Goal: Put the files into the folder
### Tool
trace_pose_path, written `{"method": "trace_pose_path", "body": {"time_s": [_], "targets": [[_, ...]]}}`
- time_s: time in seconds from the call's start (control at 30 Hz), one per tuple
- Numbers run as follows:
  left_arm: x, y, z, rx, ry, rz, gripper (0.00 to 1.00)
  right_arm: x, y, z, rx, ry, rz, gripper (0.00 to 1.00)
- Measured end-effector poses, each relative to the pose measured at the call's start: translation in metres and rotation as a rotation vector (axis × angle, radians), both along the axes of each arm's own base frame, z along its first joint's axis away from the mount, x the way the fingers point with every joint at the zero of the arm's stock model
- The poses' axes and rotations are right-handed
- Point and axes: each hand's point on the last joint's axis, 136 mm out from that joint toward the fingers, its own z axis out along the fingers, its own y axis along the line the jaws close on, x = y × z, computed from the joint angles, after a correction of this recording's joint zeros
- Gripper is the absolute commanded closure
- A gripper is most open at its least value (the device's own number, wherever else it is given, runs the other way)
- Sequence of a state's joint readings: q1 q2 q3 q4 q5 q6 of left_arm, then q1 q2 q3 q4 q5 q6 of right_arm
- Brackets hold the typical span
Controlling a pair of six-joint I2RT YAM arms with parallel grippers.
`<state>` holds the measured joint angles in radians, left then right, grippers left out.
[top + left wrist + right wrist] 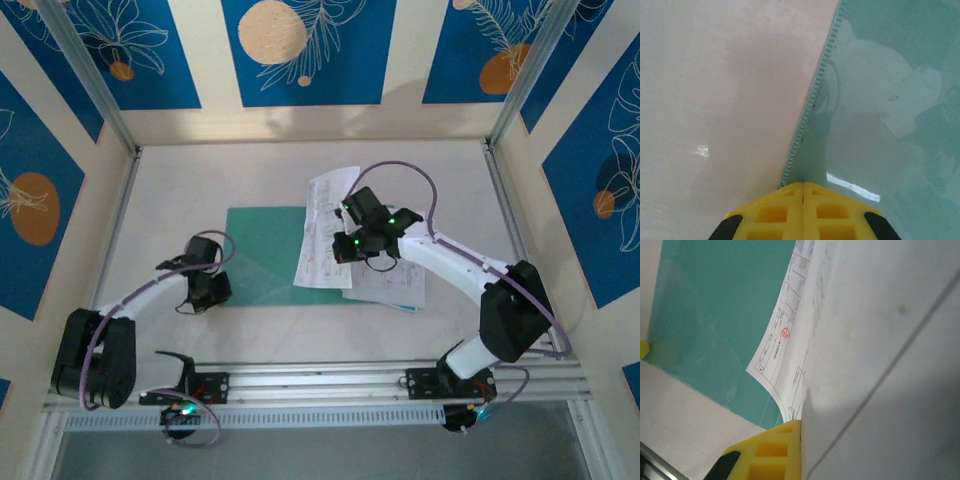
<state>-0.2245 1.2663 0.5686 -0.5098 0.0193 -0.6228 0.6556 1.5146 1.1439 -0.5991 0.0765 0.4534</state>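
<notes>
The teal folder (pixel 265 250) lies flat at the table's middle. My left gripper (pixel 216 292) sits at its near left corner. In the left wrist view the yellow fingers (pixel 785 212) are pressed together on the folder's (pixel 880 100) edge, which runs into their seam, and the glossy leaf rises to the right. The files (pixel 325 205) are white printed sheets overlapping the folder's right side. My right gripper (pixel 346 248) is shut on them. In the right wrist view a yellow finger (pixel 772 450) presses against the curled files (pixel 790 325), above the folder (pixel 715 300).
A thin light-blue sheet (pixel 405 303) peeks out under the files on the right. An aluminium rail (pixel 320 380) carrying both arm bases runs along the near edge. Frame posts (pixel 90 80) and patterned blue walls enclose the table.
</notes>
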Motion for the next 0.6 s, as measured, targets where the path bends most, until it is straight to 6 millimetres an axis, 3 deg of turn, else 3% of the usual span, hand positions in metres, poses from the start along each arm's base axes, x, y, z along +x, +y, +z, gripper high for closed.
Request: {"method": "trace_pose_path", "body": {"time_s": [0.3,0.6], "targets": [[0.003,0.000,0.018,-0.015,-0.068,0.003,1.00,-0.007,0.013,0.000,0.052,0.016,0.033,1.00],[-0.001,0.016,0.021,-0.011,-0.059,0.068,1.00,0.004,0.005,-0.027,0.208,0.117,0.007,1.00]]}}
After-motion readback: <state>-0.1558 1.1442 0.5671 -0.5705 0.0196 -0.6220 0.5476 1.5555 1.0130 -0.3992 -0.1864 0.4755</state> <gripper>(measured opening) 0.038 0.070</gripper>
